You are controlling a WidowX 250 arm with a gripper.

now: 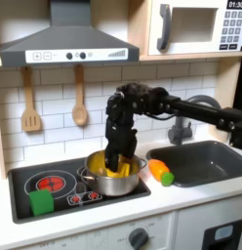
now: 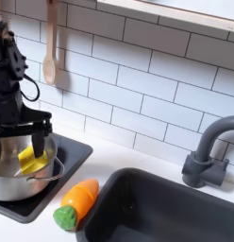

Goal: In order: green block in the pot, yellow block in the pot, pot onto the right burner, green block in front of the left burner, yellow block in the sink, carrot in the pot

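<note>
The steel pot point(image 1: 113, 182) point(image 2: 15, 180) stands on the stove's burner that is to the right in the first exterior view. My gripper point(image 1: 117, 164) point(image 2: 28, 151) reaches down into it from above. The yellow block point(image 1: 123, 169) point(image 2: 29, 159) lies inside the pot between my fingers; whether they press on it is unclear. Yellow also shows on the pot's inner wall. The green block point(image 1: 41, 201) sits on the stove's front edge, in front of the red burner point(image 1: 52, 183). The carrot point(image 1: 160, 172) point(image 2: 76, 203) lies on the counter between stove and sink point(image 1: 206, 164) point(image 2: 157, 213).
A dark faucet point(image 1: 180, 127) point(image 2: 208, 151) rises behind the sink. Wooden utensils point(image 1: 30, 103) point(image 2: 51, 47) hang on the tiled wall. A range hood point(image 1: 69, 44) and a microwave point(image 1: 196, 27) are mounted above. Stove knobs point(image 1: 84, 197) sit near the pot's front.
</note>
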